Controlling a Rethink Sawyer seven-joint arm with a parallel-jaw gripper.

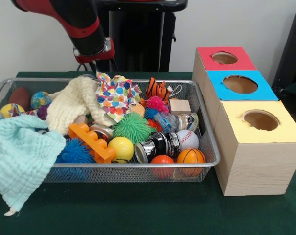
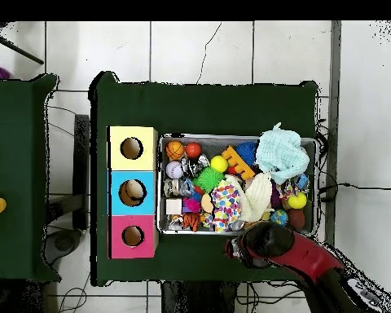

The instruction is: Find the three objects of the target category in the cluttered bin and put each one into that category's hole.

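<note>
On the green-covered bench a pale mint waffle-weave cloth hangs over the near left corner of the wire mesh bin and spills onto the covering. To the right stand three wooden boxes in a row, each with a round hole in a coloured top: the yellow box nearest, the blue box behind it, the red box farthest. In the overhead view something pale lies inside the blue box's hole; the other two holes look dark.

Along the bin's near wall sit a small basketball, a smooth orange ball, a shiny chrome and black can lying on its side, a yellow ball, an orange plastic block with studs and a blue spiky ball. Just behind are a baseball with red stitching, a green spiky ball and a pink spiky ball. Farther back lie a plain wooden cube, a cream knitted cloth, a cloth with coloured dots and a tiger-striped soft toy. No writing can be read.

The gripper hangs over the bin's far edge, beside the dotted cloth; whether it is open or closed cannot be told.
</note>
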